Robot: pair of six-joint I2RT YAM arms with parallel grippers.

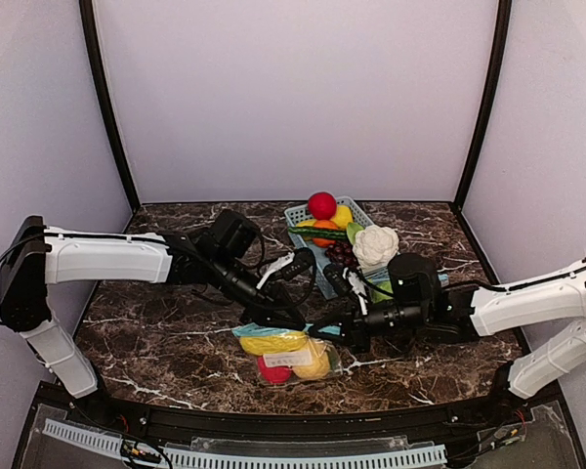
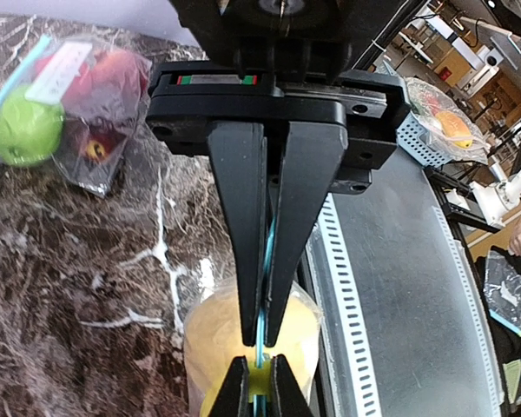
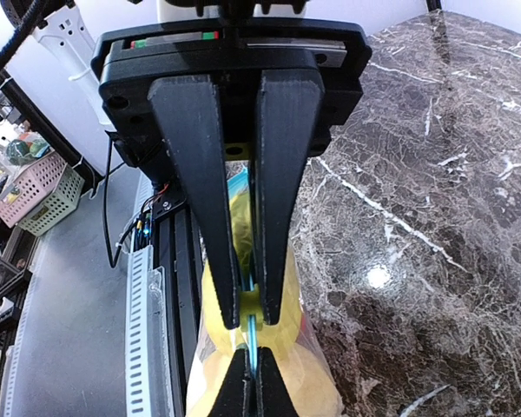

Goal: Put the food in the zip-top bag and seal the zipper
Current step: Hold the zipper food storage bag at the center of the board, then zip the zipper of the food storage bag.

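Note:
The zip-top bag (image 1: pixel 288 354) hangs from my grippers above the marble near the front edge, with yellow and red food (image 1: pixel 273 343) inside. Its blue zipper strip (image 1: pixel 317 329) runs along the top. My left gripper (image 1: pixel 273 318) pinches that strip from the left, and my right gripper (image 1: pixel 350 332) pinches it from the right. In the left wrist view the left gripper (image 2: pixel 261 347) is shut on the blue zipper (image 2: pixel 267 261), over a yellow fruit (image 2: pixel 213 334). In the right wrist view the right gripper (image 3: pixel 252 334) is shut on the same strip, above yellow food (image 3: pixel 304 382).
A light-blue basket (image 1: pixel 295 211) stands at the back centre. It holds a red ball (image 1: pixel 321 204), a yellow fruit (image 1: pixel 343 215), a cauliflower (image 1: pixel 375 244) and dark grapes (image 1: pixel 340 254). The left wrist view shows a second bag (image 2: pixel 61 95) holding a green apple. A metal rail (image 2: pixel 391 287) borders the table's near edge.

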